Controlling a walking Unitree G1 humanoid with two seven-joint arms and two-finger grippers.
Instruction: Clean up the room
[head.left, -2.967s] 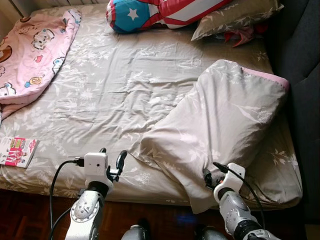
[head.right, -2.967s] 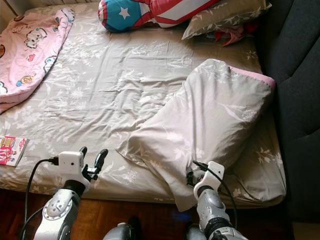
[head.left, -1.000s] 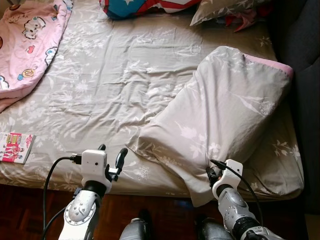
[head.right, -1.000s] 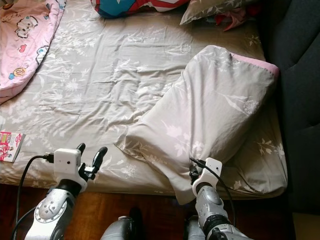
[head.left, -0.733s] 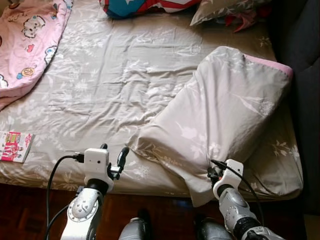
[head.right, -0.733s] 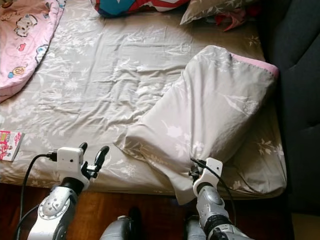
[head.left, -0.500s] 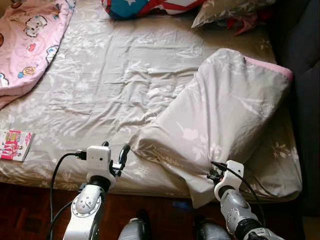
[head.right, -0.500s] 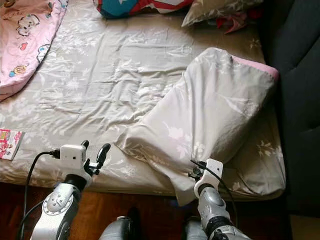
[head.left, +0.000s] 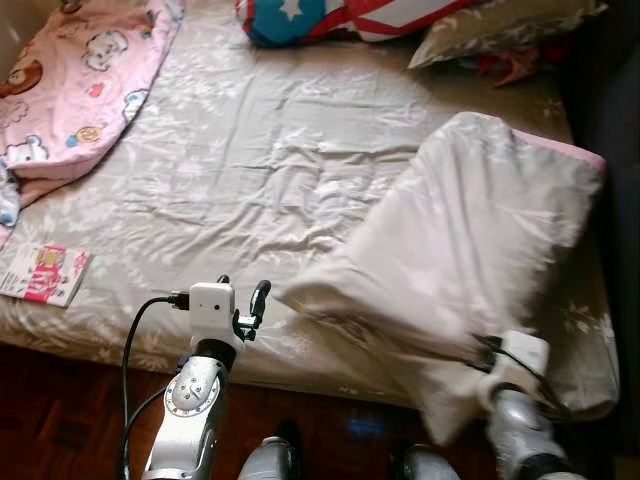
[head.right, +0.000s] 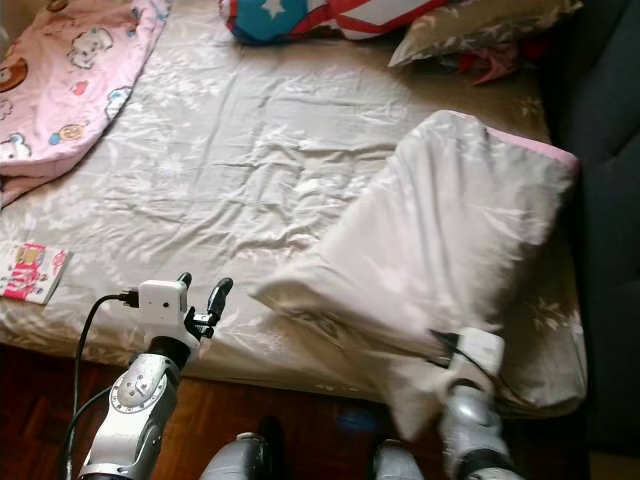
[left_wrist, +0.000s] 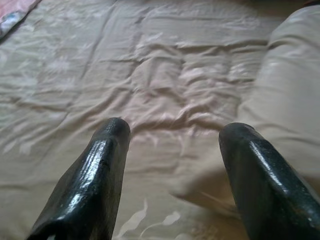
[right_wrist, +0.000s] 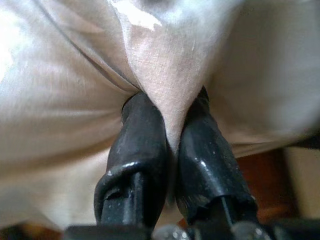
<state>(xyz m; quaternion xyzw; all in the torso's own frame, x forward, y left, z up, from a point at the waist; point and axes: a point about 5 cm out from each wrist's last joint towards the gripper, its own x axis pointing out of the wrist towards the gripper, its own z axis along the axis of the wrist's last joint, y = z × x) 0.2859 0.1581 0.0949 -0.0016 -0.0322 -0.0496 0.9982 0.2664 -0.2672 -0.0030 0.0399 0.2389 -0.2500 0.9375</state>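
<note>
A big bed (head.left: 250, 170) with a grey flowery sheet takes up most of the room in front of the robot. On its right side lies a large grey pillow (head.left: 470, 250), tilted, with a pink edge at its far end. The near corner of the pillow hangs over the front edge of the bed.

A pink blanket (head.left: 80, 90) with little cartoon animals sits on the far left corner of the bed. At the head of the bed there is a red, white and blue cushion with a star (head.left: 330, 15), and beside it another grey pillow (head.left: 490, 30) with something red just behind it. A dark sofa or headboard (head.right: 610, 150) stands along the right side.

A small pink booklet (head.left: 45, 272) lies near the front left edge of the bed, well apart from the big pillow.

The right gripper (right_wrist: 170, 150) is at the near corner of the big pillow. Its two black fingers are squeezed tight on a fold of the pillow's cloth.

The left gripper (head.left: 240, 300) hovers over the front edge of the bed, just left of the big pillow. Its fingers (left_wrist: 95, 170) are spread wide and hold nothing.

The floor (head.left: 60, 420) below is dark red wood.
</note>
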